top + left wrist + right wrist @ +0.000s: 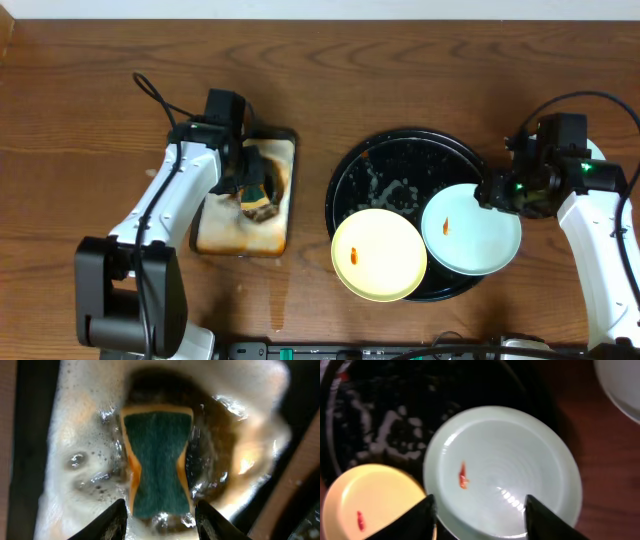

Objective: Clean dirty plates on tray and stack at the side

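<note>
Straddling the near end of a green-topped sponge [157, 455], the left fingers [116, 521] stand about a sponge-width apart, one on each side. I cannot tell whether they press its yellow flanks or only stand beside them. The sponge lies in foamy water in a rust-stained metal pan [228, 238]. The left arm runs up the bench [90, 70] from the near edge, its wrist bent down over the pan.

The right fingers [427, 517] are spread wide with nothing between them and hang over a mint plate [520, 460] marked with a small orange smear. The right arm comes up along the right side of the bench, its wrist turned inward toward the black tray [400, 160]. The mint plate sits on the suds-speckled tray, jutting past its right rim. A yellow plate [378, 255], also smeared, juts over the tray's near rim. The two plates meet at their edges.
</note>
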{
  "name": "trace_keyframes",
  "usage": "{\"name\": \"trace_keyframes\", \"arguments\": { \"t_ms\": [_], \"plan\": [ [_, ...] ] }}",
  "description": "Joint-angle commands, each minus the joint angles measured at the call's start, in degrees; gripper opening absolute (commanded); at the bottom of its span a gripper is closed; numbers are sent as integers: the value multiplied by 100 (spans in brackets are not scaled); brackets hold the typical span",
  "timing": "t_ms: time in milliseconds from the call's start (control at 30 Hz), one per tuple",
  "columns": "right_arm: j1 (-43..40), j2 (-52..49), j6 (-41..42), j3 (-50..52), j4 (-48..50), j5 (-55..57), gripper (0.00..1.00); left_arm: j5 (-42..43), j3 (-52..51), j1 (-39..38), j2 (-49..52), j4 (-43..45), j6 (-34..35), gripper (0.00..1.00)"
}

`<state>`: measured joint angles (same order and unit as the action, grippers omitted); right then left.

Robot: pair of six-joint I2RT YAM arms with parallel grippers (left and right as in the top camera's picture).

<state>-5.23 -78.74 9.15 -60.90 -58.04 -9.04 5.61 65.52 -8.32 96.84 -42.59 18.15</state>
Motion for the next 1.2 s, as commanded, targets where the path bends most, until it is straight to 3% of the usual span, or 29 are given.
{"name": "trace_keyframes", "arguments": {
  "t_ms": [0,100,167,233,300,600,633,667,767,1033,1167],
  "plan": [
    [-87,4,501,9,-72,798,63,-114,-334,13,295,179,-46,46],
    [-229,2,518,79,-72,866,67,-116,-509,13,479,422,-46,44],
    [-341,2,538,234,-55,1143,66,-68,-540,13,643,557,-31,23],
    [-431,-4,675,396,-22,1427,60,48,-540,13,688,570,-31,12],
    [-531,-4,815,621,-2,1499,53,94,-540,13,688,568,-31,11],
    [-793,-2,1478,1593,195,1502,47,144,-540,13,688,562,-31,15],
    [-798,-2,1550,1700,273,1502,42,146,-540,13,688,560,-28,16],
    [-798,-2,1567,1797,391,1502,28,149,-540,13,688,560,-17,16],
    [-798,-2,1567,1945,704,1499,2,170,-540,13,688,562,13,17],
    [-796,20,1565,1665,925,1499,1,269,-540,13,688,562,11,17],
    [-767,20,1150,1617,1674,929,1,293,-540,13,688,557,11,17]
  ]
}}
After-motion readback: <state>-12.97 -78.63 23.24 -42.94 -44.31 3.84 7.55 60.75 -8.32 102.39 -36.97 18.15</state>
